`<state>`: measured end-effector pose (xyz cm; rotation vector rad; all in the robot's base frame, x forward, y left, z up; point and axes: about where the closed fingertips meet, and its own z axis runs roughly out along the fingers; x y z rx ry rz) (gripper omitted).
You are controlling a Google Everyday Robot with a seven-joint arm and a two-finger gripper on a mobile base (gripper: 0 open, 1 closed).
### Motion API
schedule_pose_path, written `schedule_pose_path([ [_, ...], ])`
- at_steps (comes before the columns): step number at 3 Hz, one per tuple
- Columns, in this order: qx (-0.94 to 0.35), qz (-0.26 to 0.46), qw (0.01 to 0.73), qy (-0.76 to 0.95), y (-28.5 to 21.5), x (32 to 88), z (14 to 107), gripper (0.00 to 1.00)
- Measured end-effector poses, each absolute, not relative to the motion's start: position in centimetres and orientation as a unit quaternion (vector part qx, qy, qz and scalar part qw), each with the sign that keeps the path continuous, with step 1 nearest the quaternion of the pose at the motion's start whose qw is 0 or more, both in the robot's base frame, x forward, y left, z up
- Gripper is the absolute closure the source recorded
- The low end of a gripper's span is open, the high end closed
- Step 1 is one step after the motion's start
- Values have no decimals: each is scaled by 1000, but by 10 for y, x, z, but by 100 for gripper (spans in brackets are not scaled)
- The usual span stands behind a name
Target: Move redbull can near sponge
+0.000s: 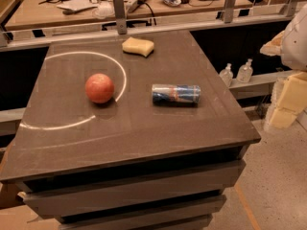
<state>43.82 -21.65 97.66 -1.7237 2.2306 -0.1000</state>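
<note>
The redbull can [176, 95] lies on its side on the dark table, right of centre, its blue and silver panels showing. The pale yellow sponge [138, 46] lies flat near the table's far edge, well behind the can and slightly to its left. My gripper [287, 99] shows only as pale blocky parts at the right edge of the view. It is off the table, well to the right of the can, and holds nothing that I can see.
A round reddish-orange fruit [100, 88] sits left of the can, inside a white ring of light reflected on the table [144, 138]. Two small clear bottles [237, 73] stand on a ledge beyond the right edge. A metal rail [144, 30] runs behind the table.
</note>
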Motion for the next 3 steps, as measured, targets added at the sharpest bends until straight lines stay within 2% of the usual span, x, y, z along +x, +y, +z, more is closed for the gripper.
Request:
schedule_pose_path([
  [2, -596, -17, 179, 782, -213, 441, 974, 0],
  [3, -565, 45, 247, 786, -215, 454, 949, 0],
])
